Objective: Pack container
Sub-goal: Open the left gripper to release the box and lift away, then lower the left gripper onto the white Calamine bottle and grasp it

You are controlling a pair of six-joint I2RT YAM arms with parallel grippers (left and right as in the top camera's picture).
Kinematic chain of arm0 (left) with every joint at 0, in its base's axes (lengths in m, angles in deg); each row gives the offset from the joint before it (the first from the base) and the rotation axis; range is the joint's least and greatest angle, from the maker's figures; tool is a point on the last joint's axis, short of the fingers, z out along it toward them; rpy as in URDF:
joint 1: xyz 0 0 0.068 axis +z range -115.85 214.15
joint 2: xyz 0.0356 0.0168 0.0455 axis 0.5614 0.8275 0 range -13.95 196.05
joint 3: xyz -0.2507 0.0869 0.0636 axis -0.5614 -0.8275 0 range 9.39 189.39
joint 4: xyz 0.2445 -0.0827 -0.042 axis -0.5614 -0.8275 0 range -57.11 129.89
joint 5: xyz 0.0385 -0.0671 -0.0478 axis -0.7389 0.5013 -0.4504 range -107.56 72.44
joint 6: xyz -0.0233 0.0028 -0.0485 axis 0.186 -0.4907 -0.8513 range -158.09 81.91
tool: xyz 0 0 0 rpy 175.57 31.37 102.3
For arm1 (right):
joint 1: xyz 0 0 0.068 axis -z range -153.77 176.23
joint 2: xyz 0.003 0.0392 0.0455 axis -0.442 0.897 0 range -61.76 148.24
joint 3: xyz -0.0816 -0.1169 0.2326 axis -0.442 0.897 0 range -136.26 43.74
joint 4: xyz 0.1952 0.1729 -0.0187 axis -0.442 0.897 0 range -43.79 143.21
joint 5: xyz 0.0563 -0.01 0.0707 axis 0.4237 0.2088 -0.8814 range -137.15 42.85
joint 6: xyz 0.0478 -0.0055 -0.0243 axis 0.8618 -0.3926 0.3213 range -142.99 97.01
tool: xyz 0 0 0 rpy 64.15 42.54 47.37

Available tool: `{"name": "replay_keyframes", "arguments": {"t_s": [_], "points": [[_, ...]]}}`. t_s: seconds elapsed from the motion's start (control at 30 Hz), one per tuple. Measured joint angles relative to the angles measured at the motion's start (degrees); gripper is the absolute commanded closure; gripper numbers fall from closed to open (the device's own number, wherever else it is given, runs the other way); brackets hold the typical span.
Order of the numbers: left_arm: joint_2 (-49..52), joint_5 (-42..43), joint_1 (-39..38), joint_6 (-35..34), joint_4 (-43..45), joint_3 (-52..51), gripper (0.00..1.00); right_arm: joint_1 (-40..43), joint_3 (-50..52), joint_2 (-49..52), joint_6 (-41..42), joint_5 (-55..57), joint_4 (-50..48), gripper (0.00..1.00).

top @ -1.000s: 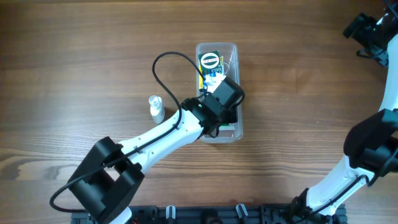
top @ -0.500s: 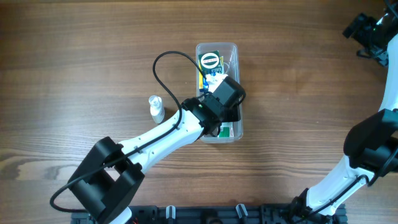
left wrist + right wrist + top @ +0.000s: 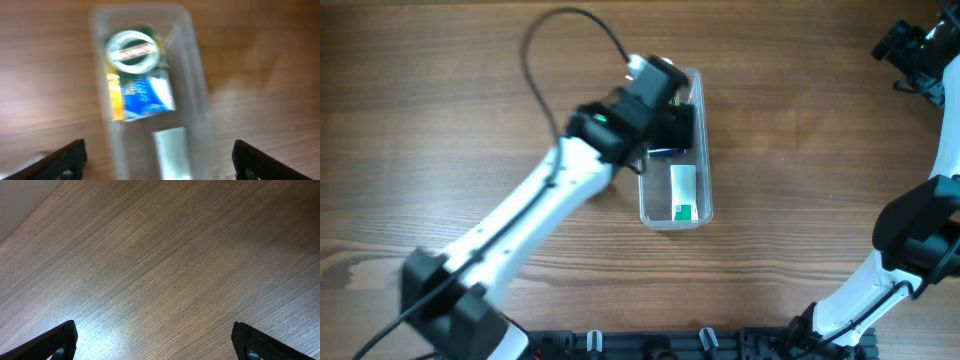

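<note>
The clear container (image 3: 707,170) lies lengthwise at the table's middle. In its near end rests a white box with a green end (image 3: 683,193). My left gripper (image 3: 672,122) hovers over the far half, open and holding nothing. In the blurred left wrist view the container (image 3: 197,75) holds a round green and white tin (image 3: 132,50), a blue and yellow packet (image 3: 140,95) and the white box (image 3: 172,150), all below my open left gripper (image 3: 160,162). My right gripper (image 3: 915,50) is at the far right corner; the right wrist view shows it (image 3: 157,342) open over bare wood.
The wooden table (image 3: 800,130) lies bare around the container except for a small white bottle just left of it, now under the left arm. The left arm (image 3: 520,220) crosses the table's left half diagonally and hides what is under it. The right arm (image 3: 920,240) stands along the right edge.
The left gripper opened, leaving the white and green box in the container's near end, and swung quickly toward the far end. The right arm has not moved.
</note>
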Motion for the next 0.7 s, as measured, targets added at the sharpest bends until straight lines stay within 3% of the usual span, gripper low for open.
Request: {"name": "replay_keyframes", "arguments": {"t_s": [0.3,0.7], "points": [[-10.03,-4.07,20.28,4.68,-18.45,1.11,0.08,0.0,0.0,0.0,0.0,0.0,-0.66,0.0],[-1.07,2.91,22.1,16.22,-20.94,-1.31,0.08,0.0,0.0,-0.02,0.0,0.0,-0.7,0.0]]}}
